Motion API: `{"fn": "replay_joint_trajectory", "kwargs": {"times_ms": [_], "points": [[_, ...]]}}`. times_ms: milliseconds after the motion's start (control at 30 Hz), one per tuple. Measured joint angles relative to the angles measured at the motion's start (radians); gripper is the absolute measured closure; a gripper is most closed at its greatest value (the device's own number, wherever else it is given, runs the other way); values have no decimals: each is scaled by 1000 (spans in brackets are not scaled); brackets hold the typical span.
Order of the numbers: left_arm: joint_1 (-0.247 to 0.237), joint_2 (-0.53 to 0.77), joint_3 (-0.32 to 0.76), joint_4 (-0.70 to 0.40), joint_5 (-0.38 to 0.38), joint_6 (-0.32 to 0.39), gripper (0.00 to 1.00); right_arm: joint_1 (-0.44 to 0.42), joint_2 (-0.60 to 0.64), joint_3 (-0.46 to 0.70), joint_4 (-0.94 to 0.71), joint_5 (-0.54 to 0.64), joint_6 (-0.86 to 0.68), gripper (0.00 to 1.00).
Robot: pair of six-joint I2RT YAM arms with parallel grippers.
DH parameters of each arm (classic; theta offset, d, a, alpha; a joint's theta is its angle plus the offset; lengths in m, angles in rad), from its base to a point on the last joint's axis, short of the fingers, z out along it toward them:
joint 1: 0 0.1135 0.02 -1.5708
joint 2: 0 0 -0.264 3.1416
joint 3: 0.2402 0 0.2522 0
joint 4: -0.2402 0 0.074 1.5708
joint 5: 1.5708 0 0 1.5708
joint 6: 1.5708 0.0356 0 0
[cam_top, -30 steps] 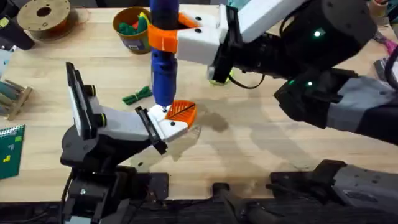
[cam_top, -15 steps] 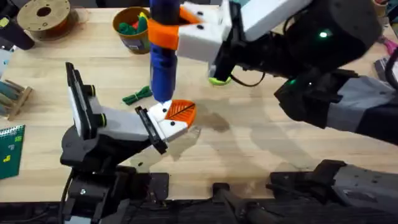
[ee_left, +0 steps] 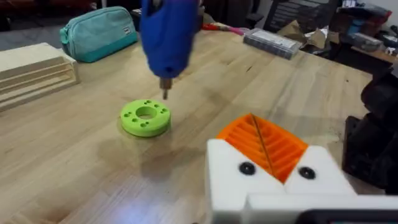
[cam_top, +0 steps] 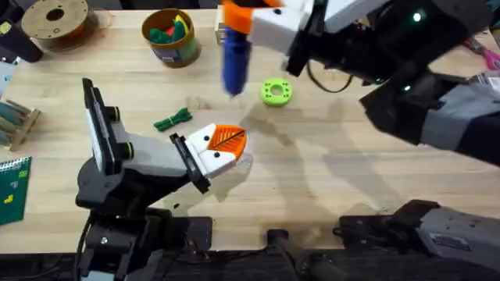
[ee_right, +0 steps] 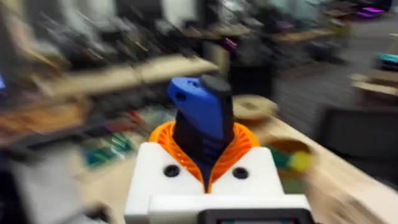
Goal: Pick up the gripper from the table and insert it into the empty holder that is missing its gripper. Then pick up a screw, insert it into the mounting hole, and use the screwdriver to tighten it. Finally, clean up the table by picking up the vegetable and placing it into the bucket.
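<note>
Overhead: right gripper [cam_top: 238, 19] is clamped on the blue screwdriver [cam_top: 235, 58], held upright above the table at about 12 o'clock of the left gripper [cam_top: 217, 148], bit pointing down and clear of the wood. Left gripper rests low over the table centre, its fingers shut together, with the orange ribbed gripper [cam_top: 227, 139] seated on the white holder [cam_top: 205, 155]; two dark screw heads show on the white block in the left wrist view.

Green ring [cam_top: 276, 91] lies at 2 o'clock from the left gripper, just beside the screwdriver tip. Dark green vegetable [cam_top: 173, 119] lies at 10 o'clock, near but apart. Bucket [cam_top: 170, 39] stands at 11 o'clock, well apart, toy foods inside.
</note>
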Motion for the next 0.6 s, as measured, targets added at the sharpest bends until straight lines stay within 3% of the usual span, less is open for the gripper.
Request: {"fn": "replay_joint_trajectory", "kwargs": {"times_ms": [167, 300, 400, 433, 600], "points": [[0, 0, 0, 0, 0, 0, 997, -144, 2, 1, -264, 82, -373, 970], [0, 0, 0, 0, 0, 0, 997, -239, 9, 1, -328, 218, -665, 970], [0, 0, 0, 0, 0, 0, 997, -281, 9, 2, -374, 319, -860, 970], [0, 0, 0, 0, 0, 0, 997, -305, 12, 2, -477, 422, -1064, 970], [0, 0, 0, 0, 0, 0, 997, -332, 90, 2, -576, 579, -1348, 970]]}}
